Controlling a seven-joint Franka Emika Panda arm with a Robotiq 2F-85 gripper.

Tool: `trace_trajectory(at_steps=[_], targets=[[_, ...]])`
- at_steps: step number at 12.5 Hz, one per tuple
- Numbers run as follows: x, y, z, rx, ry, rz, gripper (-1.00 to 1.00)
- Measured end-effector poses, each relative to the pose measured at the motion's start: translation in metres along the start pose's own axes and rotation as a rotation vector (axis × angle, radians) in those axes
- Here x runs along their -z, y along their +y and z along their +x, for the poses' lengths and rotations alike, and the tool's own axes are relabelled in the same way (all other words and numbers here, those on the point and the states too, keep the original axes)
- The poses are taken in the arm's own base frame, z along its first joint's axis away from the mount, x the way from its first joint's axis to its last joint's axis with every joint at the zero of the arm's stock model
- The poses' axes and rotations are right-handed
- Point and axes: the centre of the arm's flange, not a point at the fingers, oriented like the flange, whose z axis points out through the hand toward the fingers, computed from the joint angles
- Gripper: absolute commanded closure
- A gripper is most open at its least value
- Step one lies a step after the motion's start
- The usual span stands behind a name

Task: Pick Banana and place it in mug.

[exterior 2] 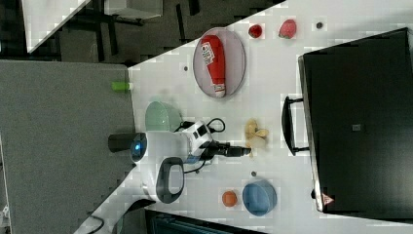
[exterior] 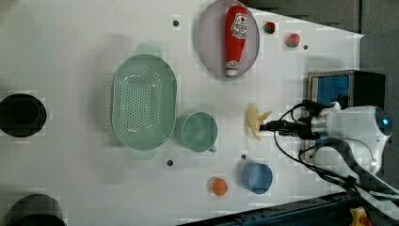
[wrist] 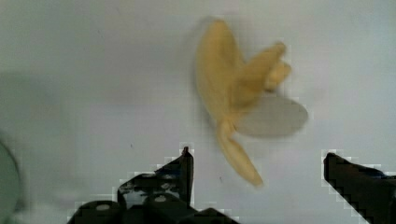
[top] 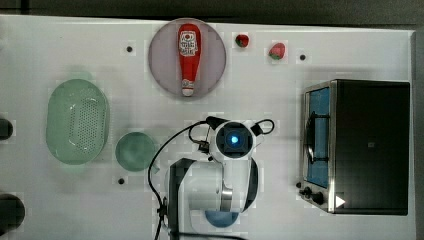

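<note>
Wrist view: gripper (wrist: pixel 257 161), jaws spread and empty, poised over the banana (wrist: pixel 233 93); closing comes next, mug (exterior: pixel 199 132) waits.

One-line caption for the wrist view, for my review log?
Open fingers poised over the pale yellow banana lying on the white table, not yet touching it.

Banana (wrist: pixel 238 98) soft-edged in the wrist view; blue bowl (top: pixel 221 218) half under the arm, top view.

My banana (exterior: pixel 256 121) lies flat on the desk (exterior: pixel 70 56), pale yellow, peel splayed. My mug (exterior: pixel 199 132) stands upright nearby, mint-green, empty.
</note>
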Motion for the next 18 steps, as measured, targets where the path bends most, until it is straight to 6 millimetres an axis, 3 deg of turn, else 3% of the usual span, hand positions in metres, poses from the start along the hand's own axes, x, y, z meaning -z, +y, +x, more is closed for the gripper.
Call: trace_trajectory(at_steps=[2,5,7,9,11,15,18], targets=[[-0.019,-0.008,0.017,0.031,0.047,0.003,-1.0],[-0.051,-0.006,0.021,0.037,0.05,0.0,-0.91],[-0.073,-0.001,0.015,0.028,0.041,-0.001,-0.42],[-0.078,-0.003,0.01,0.046,0.029,-0.001,0.06],[-0.07,-0.012,0.009,0.07,0.036,0.006,0.48],[-0.036,-0.016,0.016,0.089,0.08,0.001,0.49],[0.006,0.002,0.008,0.049,0.049,0.001,0.49]])
